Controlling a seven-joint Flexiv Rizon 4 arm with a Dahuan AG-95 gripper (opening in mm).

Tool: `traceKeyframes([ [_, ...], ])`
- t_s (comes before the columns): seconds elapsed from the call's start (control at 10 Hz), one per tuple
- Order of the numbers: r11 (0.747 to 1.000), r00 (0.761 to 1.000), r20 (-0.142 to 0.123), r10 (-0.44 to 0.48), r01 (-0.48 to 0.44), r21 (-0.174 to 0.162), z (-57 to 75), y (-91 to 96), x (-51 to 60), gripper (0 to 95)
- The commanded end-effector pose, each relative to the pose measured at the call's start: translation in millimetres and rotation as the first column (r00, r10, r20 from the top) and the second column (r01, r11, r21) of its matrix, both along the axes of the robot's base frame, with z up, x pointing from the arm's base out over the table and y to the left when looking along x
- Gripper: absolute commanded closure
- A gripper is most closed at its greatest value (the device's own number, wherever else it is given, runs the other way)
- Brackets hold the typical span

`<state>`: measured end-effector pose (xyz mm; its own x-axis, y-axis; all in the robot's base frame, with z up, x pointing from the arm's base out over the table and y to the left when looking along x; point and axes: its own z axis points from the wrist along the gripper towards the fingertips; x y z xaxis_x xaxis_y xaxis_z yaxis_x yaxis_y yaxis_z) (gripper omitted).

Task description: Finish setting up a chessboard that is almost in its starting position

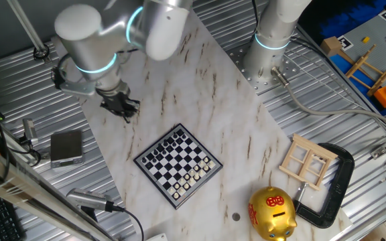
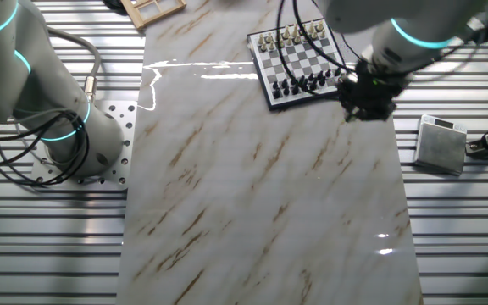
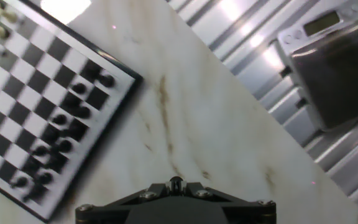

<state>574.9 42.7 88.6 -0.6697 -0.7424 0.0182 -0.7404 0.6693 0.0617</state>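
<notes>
While the end effector hangs above the bare marble surface, it is off to the left of the board in one fixed view, near it but not over it. In the hand view, a small dark round thing shows right at the tip. It may be a black piece held there, or it may be a part of the hand. I cannot tell which, and the fingers are closed or nearly closed.

The board sits near the middle of the surface, turned like a diamond in that same fixed view. The black pieces are on the side closest to the end effector. The white pieces are on the far side. The black rows look a bit uneven in the hand view, but the picture is blurry, so I cannot say which square is empty.

To do this step well, I think the arm should go slowly. It should find the empty square first, then come straight down from above. The pieces are tiny and stand close together, so a tilted hand could knock the ones beside it. The board is light and could slide if pushed. A gentle touch is best. The fingers should open only when the piece stands on its square.

The small scale and the gold piggy bank are well apart from the work.
</notes>
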Motion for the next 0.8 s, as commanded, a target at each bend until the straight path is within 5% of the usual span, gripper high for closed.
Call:
traceKeyframes([
  [0.1,1.000,1.000,0.000,-0.027,0.027,-0.007,-4.0,13.1,-7.1,95.0],
  [0.8,0.999,0.999,0.001,-0.041,0.041,-0.013,-5.5,25.4,-16.8,95.0],
])
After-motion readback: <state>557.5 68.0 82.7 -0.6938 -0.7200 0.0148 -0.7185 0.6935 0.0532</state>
